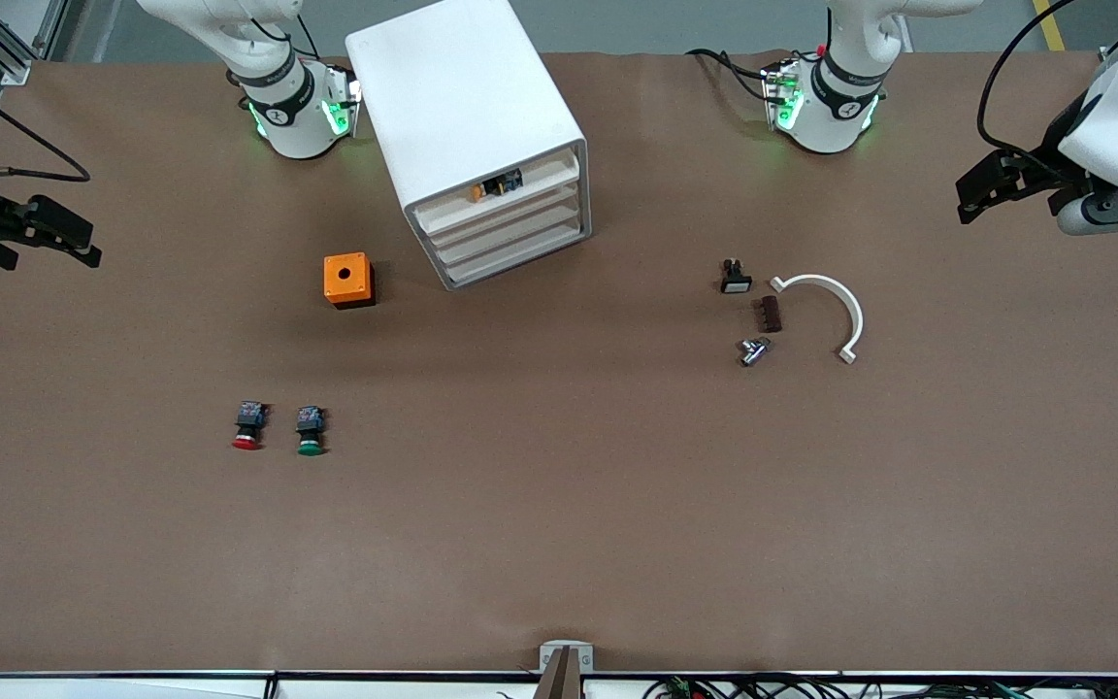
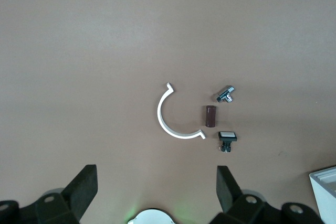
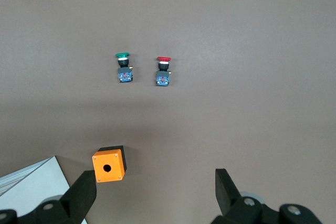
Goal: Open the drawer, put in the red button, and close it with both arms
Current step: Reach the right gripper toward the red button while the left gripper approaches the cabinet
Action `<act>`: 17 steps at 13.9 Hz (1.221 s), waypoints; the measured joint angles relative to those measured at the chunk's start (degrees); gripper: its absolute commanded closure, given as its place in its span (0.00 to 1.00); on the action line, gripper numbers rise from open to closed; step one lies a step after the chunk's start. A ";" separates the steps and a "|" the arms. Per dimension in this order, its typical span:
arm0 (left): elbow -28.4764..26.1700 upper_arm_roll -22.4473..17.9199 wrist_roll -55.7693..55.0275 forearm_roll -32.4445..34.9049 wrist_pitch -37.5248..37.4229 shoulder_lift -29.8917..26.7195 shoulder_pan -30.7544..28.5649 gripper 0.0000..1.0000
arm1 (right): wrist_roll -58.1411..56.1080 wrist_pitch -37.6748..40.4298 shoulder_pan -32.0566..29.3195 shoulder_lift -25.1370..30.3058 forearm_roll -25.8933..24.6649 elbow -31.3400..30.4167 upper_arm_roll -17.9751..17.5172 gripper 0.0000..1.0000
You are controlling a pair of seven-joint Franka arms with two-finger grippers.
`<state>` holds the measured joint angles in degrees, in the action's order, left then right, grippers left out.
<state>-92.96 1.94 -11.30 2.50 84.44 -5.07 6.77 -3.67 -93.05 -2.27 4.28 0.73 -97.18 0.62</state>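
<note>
Right hand [image 1: 54, 238] hangs released over the right arm's end of the bench [image 1: 559, 544], and the red button [image 1: 247, 427] lies near the front camera just beside a green button [image 1: 310, 430], so grabbing the wrong twin is the obvious slip. Cabinet [image 1: 467, 116] sits mid-bench, every drawer [image 1: 510, 233] shut, orange box [image 1: 346, 280] beside it. Left hand [image 1: 1015, 184] waits released over its end, above a white clip [image 1: 836, 306] and small parts; nothing blocks either reach.

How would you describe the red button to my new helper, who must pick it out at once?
Start at the white cabinet, then the orange box beside it. Nearer the front camera lie two small buttons side by side. The red button has the red cap; its twin, the green button, has a green one.
</note>
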 measured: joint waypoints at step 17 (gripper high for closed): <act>-1.75 4.22 -20.35 -2.67 10.26 16.65 1.44 0.00 | -0.15 -2.82 -2.61 -14.04 -0.08 0.76 0.96 0.00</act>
<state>-94.72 6.16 -31.65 -0.17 94.70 11.58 8.22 -3.82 -95.87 -4.89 -9.75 0.64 -96.43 1.57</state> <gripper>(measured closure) 0.000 0.000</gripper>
